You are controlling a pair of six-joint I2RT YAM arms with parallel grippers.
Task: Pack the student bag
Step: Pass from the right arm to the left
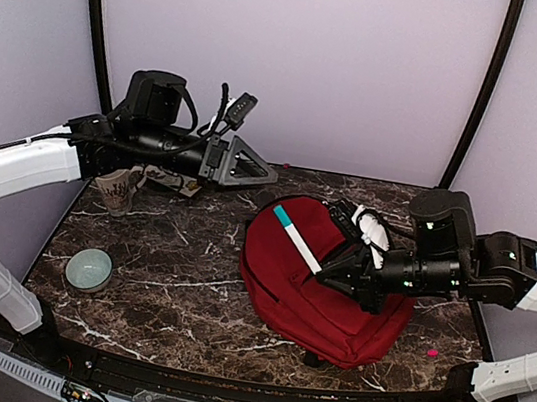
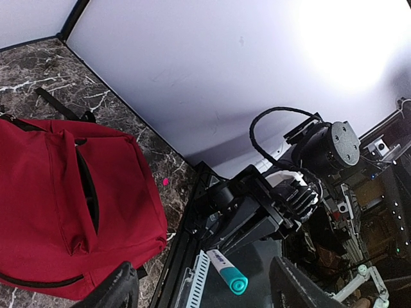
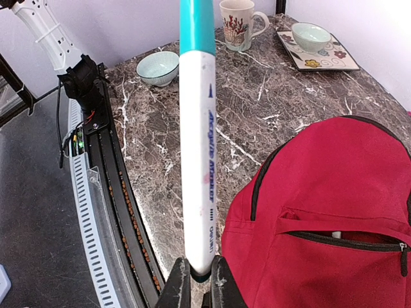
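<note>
The student bag (image 1: 331, 291) is a red backpack lying flat on the marble table, right of centre. Its front zip pocket (image 3: 350, 239) gapes slightly. My right gripper (image 1: 323, 273) hovers over the bag, shut on the end of a white marker with a teal cap (image 1: 296, 235). In the right wrist view the marker (image 3: 198, 147) stands straight out from the gripper (image 3: 200, 282), beside the bag (image 3: 321, 212). My left gripper (image 1: 253, 169) hangs open and empty at the back, left of the bag. Its wrist view shows the bag (image 2: 58, 205), and the marker (image 2: 226, 271) just ahead of its fingertips (image 2: 119, 289).
A patterned mug (image 1: 117, 190) and a tray (image 1: 178, 185) sit at the back left under the left arm. A pale teal bowl (image 1: 89, 268) lies near the front left. A small pink speck (image 1: 432, 353) rests right of the bag. Purple walls enclose the table.
</note>
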